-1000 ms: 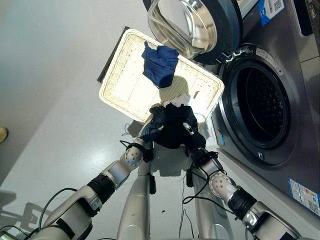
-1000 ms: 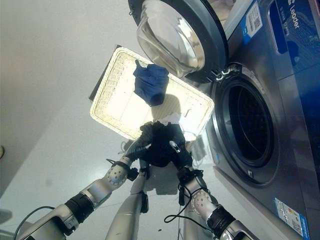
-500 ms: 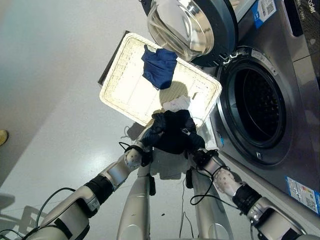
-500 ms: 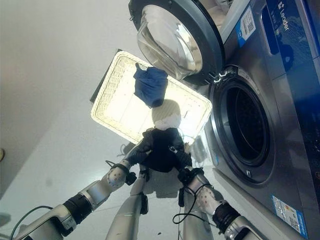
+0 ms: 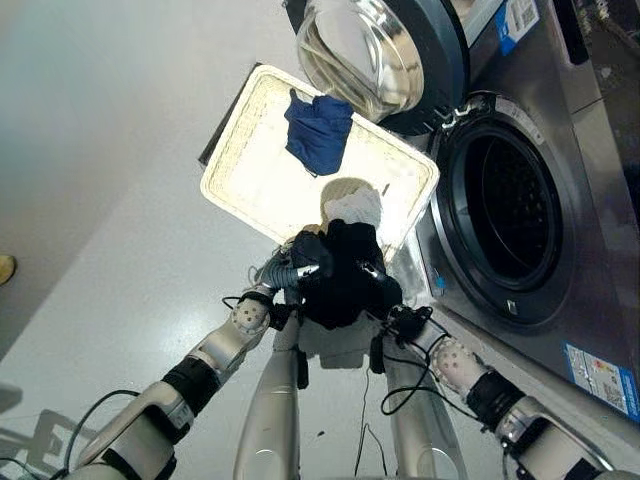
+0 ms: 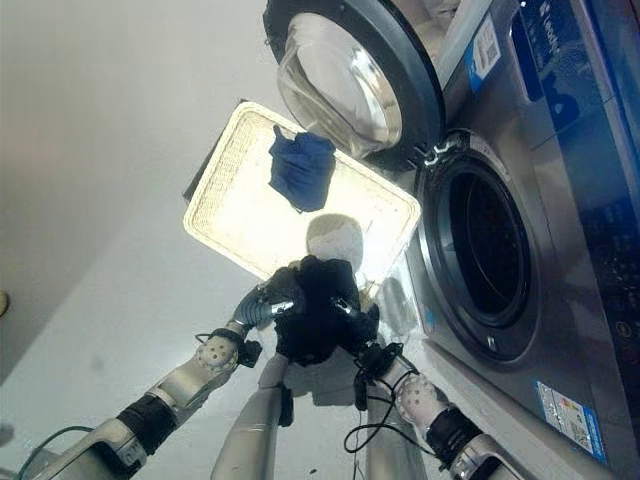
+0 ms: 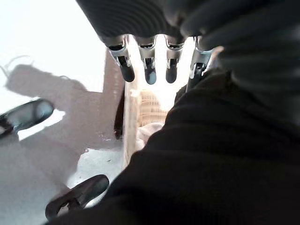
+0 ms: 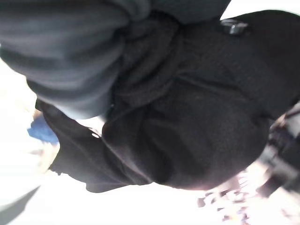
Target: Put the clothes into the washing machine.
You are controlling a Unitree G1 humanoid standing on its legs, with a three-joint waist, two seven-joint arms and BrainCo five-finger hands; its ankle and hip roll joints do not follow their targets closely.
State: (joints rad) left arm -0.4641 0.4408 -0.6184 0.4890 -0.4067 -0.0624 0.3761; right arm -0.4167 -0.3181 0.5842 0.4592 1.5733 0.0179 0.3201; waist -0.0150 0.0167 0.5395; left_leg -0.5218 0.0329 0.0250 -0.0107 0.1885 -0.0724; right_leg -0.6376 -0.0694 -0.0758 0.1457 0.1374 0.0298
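The black garment (image 5: 341, 275) hangs bunched between both hands, just clear of the near rim of the wicker basket (image 5: 232, 180). Left hand (image 7: 149, 63): fingers nearly straight, spread against the cloth. Right hand (image 5: 385, 292): finger posture cannot be determined under the fabric. Recommended: keep both hands bearing inward, then carry toward the drum opening (image 5: 512, 220), right of the basket, avoiding trailing folds.

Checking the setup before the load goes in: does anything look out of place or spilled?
Nothing stands out. The washing machine door is open, a blue garment and a white one lie in the basket, and the right hand holds the black garment.
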